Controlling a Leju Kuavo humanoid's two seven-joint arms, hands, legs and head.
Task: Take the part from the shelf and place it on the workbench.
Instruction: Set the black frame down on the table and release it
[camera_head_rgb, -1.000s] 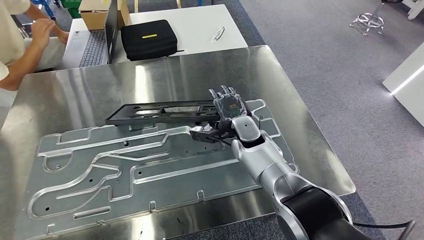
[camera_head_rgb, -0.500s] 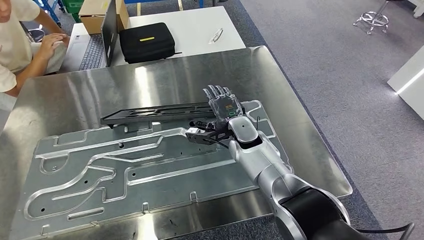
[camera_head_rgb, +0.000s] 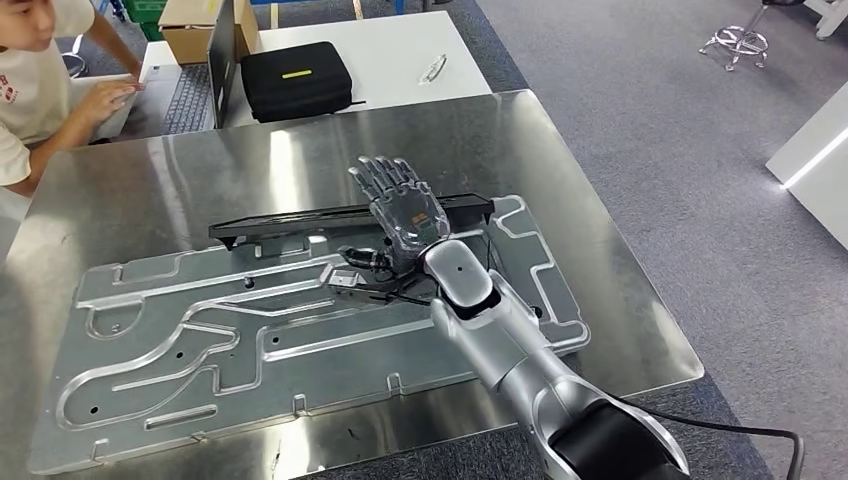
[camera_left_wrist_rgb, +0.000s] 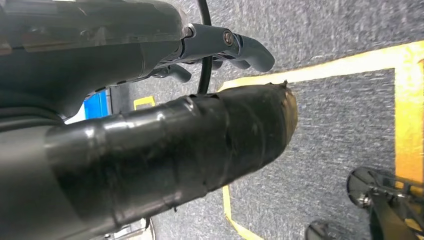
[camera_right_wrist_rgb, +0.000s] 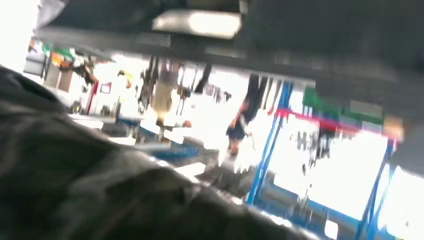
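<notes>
Right hand (camera_head_rgb: 400, 212) spread flat above the long black slotted plastic part (camera_head_rgb: 300, 221).
The part lies on the far edge of the embossed aluminium panel (camera_head_rgb: 250, 340).

The worktop (camera_head_rgb: 600, 290) is brushed, shiny metal. On it lies a silvery stamped metal panel (camera_head_rgb: 200, 340) with a satin gleam. The part (camera_head_rgb: 290, 222) looks matt black plastic. The floor (camera_head_rgb: 700, 150) is rough grey carpet.
</notes>
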